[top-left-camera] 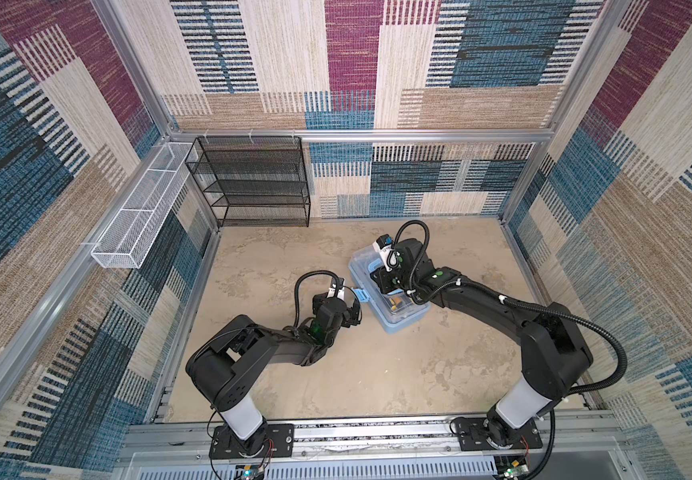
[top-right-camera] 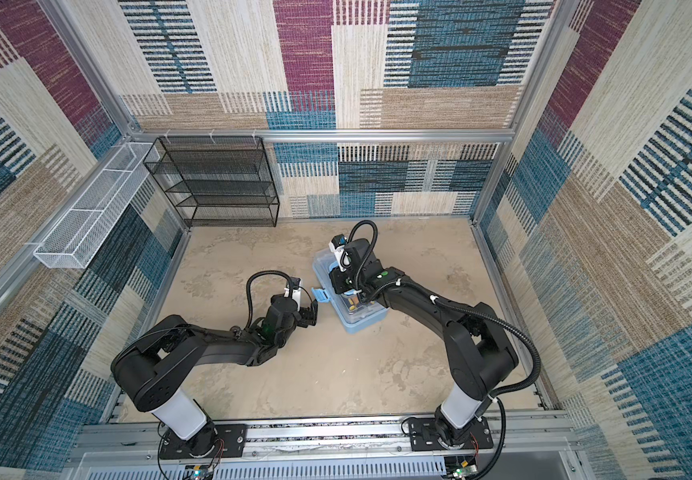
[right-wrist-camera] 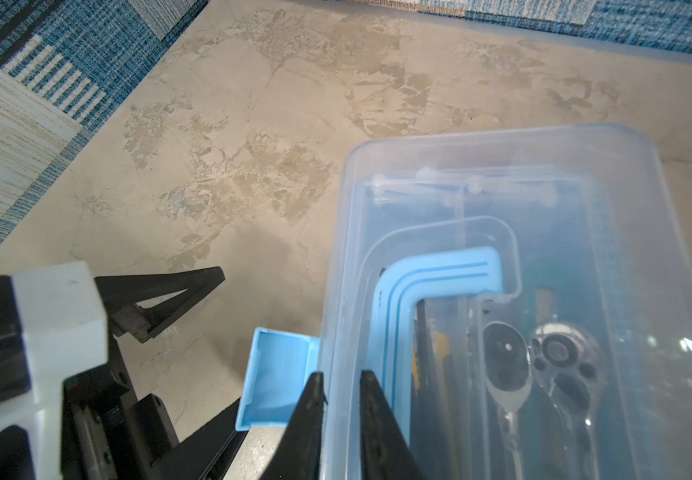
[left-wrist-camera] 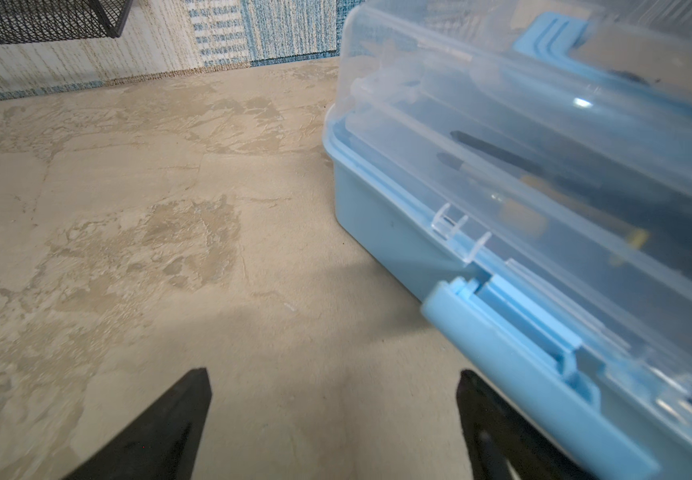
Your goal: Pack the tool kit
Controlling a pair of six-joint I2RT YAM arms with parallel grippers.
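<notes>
The tool kit (top-left-camera: 401, 325) sits on the table (top-left-camera: 336, 374) right of centre, toward the back wall. Its clear lid (right-wrist-camera: 543, 166) is down over the ratchets (right-wrist-camera: 506, 365), the blue handle (right-wrist-camera: 439, 274) lies flat on top, and the latch (right-wrist-camera: 273, 374) sticks out unfastened. Above it the right gripper (right-wrist-camera: 342, 374) has its jaws nearly together over the lid's latch-side rim, holding nothing. The left gripper (left-wrist-camera: 333, 372) lies low just beside the latch, jaws spread wide and empty.
</notes>
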